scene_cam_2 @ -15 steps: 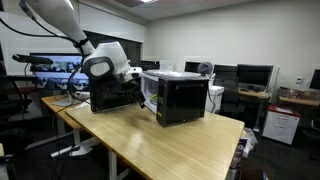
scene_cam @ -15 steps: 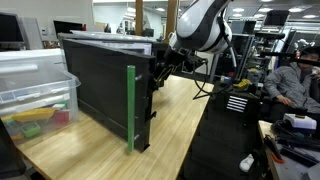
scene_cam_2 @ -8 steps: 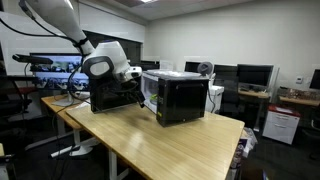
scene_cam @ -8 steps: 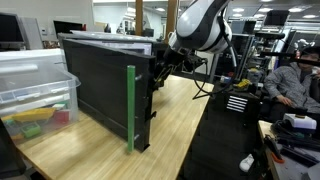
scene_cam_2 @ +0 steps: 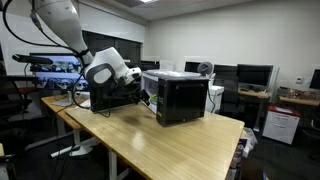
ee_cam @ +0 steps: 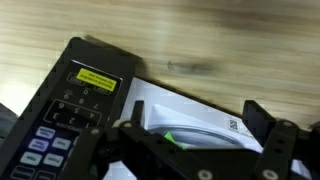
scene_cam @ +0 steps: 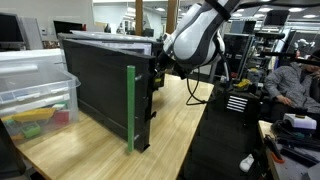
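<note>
Gripper (scene_cam: 157, 70): at the side edge of the microwave (scene_cam: 100, 85), just beside it; whether they touch cannot be told.
Microwave: directly ahead of the gripper, standing on the table (scene_cam: 180, 130).
Control panel (ee_cam: 75, 105): in the wrist view, left of the gripper's middle, on the microwave's face.
Table: under the microwave, stretching beyond it from the gripper.
Door handle (scene_cam: 131, 108): upright on the open door's free edge, apart from the gripper.
Plastic bin (scene_cam: 35, 90): on the microwave's far side from the gripper, well apart.
Seated person (scene_cam: 292, 80): behind the gripper, off the table.
Monitors (scene_cam_2: 250, 75): past the microwave from the gripper, well apart.
</note>
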### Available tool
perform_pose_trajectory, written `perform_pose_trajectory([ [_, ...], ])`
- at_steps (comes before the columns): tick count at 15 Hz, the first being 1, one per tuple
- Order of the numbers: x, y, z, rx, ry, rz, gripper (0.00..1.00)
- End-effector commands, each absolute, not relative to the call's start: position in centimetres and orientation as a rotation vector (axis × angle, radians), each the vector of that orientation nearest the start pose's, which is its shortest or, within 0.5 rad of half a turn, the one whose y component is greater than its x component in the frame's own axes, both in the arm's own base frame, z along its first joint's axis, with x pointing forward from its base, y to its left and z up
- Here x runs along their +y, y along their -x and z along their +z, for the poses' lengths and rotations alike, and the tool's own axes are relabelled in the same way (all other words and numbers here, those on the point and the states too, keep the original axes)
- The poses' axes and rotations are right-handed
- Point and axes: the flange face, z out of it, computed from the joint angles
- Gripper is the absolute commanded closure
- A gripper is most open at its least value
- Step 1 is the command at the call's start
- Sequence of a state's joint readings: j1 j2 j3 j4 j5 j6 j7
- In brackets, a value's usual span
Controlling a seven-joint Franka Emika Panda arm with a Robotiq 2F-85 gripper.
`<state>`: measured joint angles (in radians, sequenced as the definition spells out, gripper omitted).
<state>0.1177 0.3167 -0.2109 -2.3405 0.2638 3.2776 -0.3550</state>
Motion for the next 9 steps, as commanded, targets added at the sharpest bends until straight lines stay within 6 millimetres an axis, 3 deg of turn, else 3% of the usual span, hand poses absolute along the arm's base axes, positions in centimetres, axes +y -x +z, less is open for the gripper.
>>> perform_pose_trajectory([
  [1, -7.2, -56.2, 26.8, -0.155, 3.161, -1.146, 0.0],
  [4, -6.7, -56.5, 27.1, -0.195, 3.164, -1.308, 0.0],
  [5, -6.8, -58.2, 29.4, -0.187, 3.161, -1.337, 0.0],
  [9, -6.2, -59.8, 31.4, -0.041, 3.101, -1.407, 0.0],
])
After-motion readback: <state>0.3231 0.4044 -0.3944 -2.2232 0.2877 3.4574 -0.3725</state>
